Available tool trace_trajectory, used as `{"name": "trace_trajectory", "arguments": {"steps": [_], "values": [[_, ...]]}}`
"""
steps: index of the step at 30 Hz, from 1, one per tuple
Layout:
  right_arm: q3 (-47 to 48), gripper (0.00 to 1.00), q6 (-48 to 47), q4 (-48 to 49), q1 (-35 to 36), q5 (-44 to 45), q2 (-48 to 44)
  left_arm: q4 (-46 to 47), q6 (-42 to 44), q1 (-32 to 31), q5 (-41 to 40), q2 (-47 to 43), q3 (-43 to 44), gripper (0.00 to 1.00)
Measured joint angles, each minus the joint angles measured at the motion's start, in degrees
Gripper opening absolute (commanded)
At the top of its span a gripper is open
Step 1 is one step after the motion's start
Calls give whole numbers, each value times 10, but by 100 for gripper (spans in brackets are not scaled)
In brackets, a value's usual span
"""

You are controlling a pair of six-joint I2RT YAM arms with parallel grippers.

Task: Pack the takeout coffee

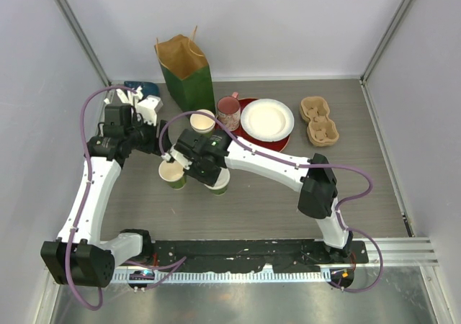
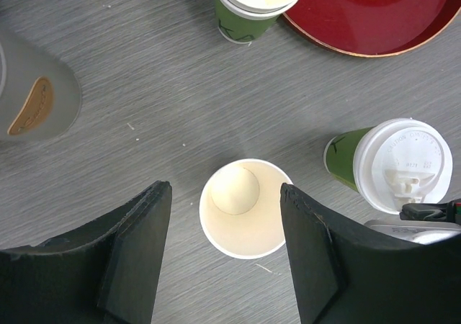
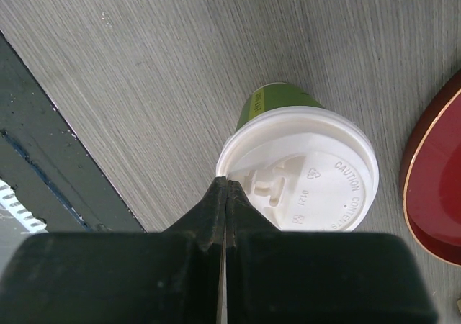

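Left gripper [image 2: 225, 194]: jaws spread, one finger on either side of an open cup [image 2: 245, 209] at lower centre of the left wrist view. No contact with the cup wall is seen. The cup stands upright on the table [image 2: 144, 86], and no liquid is seen in it.

Right gripper [image 3: 225, 194]: jaws pressed together, nothing pinched between them. The tips are set at the near edge of the lid [image 3: 302, 173] of a lidded cup [image 3: 277, 101] at centre of the right wrist view. Whether the tips bear on the lid cannot be told.

In the top view both cups are found at centre frame, just beside each other. A third cup [image 1: 202, 122], unlidded, is seen above them, beside the mug [image 1: 229, 111]. The carrier [image 1: 319, 120] lies at upper right and the bag [image 1: 186, 72] at upper centre, both well apart from the grippers.

Step judged to be in hand: the lid is to be pressed down on the lidded cup.

Notes for doing it well:
- The lid is to be level on the rim before pressing, so the whole edge seats and not one side.
- The cup is to be kept upright under the push, or it may be pushed over.
- Pressing is to be gentle, since thin paper is likely to crush.
- The open cup sits close by and is to be left where it stands.
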Motion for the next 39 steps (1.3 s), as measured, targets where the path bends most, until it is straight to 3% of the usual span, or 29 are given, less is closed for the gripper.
{"name": "trace_trajectory", "arguments": {"steps": [5,14,19,20,21,22,24,25,26,28,34,39], "values": [[2,24,1,0,0,1,1,0,0,0,11,0,-2,67],[5,47,2,-3,0,4,1,0,0,0,35,1,-3,67],[33,55,12,-12,0,3,-2,0,-2,-3,50,9,-3,61],[36,56,15,-16,-1,3,-3,-1,-2,-3,51,10,-3,54],[37,55,17,-17,-2,3,-5,0,-3,-7,51,11,-3,49],[37,48,20,-17,-3,3,-9,0,-5,-12,52,12,-3,45],[33,26,28,-3,-5,2,-22,-2,-4,-26,57,18,-3,28],[23,6,33,12,-8,4,-36,-5,-3,-38,63,22,-3,22],[4,1,42,31,-11,6,-56,-7,-4,-49,71,25,-3,11],[-74,1,67,89,-22,2,-118,-9,-5,-73,84,28,-6,0],[-344,1,157,277,-103,-23,-295,-10,-1,-158,137,50,-16,0],[-421,1,196,371,-115,-23,-318,-8,-5,-205,139,81,-16,0]]}}
